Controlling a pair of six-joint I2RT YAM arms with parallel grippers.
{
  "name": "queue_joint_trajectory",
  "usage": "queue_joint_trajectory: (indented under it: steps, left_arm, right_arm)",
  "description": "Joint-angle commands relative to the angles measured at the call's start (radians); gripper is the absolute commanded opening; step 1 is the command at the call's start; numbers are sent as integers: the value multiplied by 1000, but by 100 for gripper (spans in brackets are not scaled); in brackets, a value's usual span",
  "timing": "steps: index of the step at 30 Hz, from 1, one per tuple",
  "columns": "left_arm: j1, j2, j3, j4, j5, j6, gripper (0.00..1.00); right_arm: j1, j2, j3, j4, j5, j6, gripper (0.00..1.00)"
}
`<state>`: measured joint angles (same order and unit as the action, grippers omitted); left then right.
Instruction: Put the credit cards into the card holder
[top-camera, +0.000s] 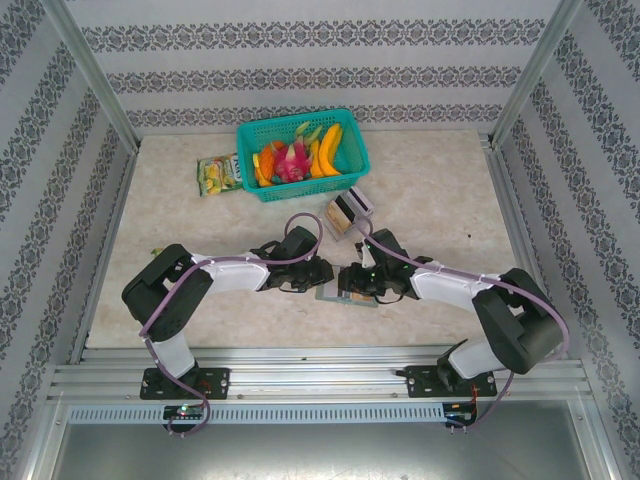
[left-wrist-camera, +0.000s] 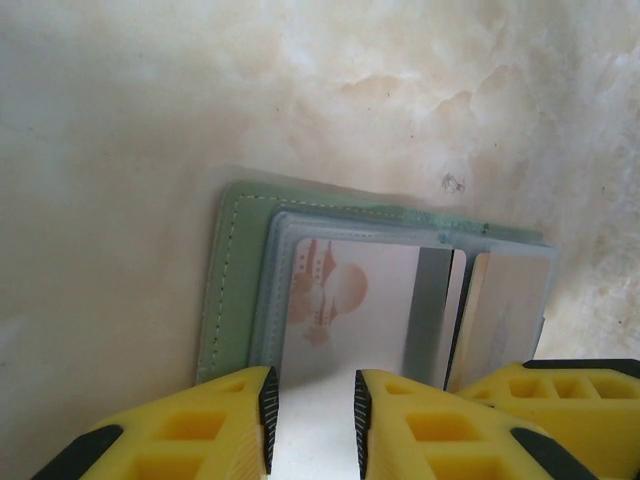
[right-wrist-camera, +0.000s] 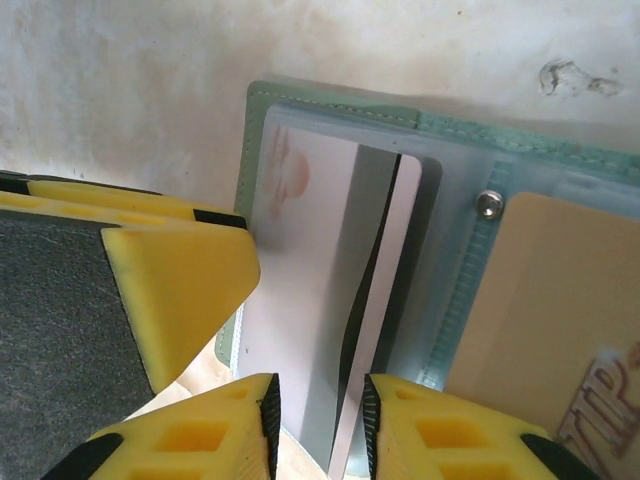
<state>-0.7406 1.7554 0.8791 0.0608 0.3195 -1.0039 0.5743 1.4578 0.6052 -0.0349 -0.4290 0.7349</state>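
Observation:
The grey-green card holder lies open and flat on the table between both grippers. Its green edge frames clear slot pockets. A white card with a pinkish print sits in the left pocket. It has a dark stripe, and its white edge sticks out of that pocket. An orange-brown card sits in the right half. My left gripper rests open over the holder's near-left side, the printed card showing in its gap. My right gripper is open, its jaws standing clear on either side of the printed card's edge.
A teal basket of toy fruit stands at the back, with a yellow-green snack packet to its left. A small clear box lies just behind the grippers. Metal frame rails run along the table's sides and near edge.

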Motion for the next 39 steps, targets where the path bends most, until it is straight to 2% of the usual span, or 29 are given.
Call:
queue_joint_trajectory:
  steps: [1,8,11,15,18,23,31,39]
  left_arm:
    - [-16,-2,2,-19,-19,-5,30]
    - [-16,-35,-8,-24,-46,3,30]
    - [-16,-71,-12,-46,-73,23,31]
    - [-16,-111,-4,-97,-113,62,34]
    - [-15,-123,11,-143,-139,96,36]
    - [-16,-93,61,-202,-136,142,43]
    - [-20,-68,117,-197,-77,188,43]
    - [-45,3,171,-164,-1,197,43]
  right_arm:
    - [13,20,30,-4,19,2,30]
    - [14,-8,47,-45,32,-9,31]
    - [9,-107,45,-148,141,-29,32]
    - [-9,-227,78,-423,423,-46,36]
    - [-46,-263,72,-530,513,-31,37]
    - [-124,-245,14,-455,386,-28,34]
    - [-115,-122,37,-395,336,-32,32]
    - [-106,-82,51,-363,312,-35,34]
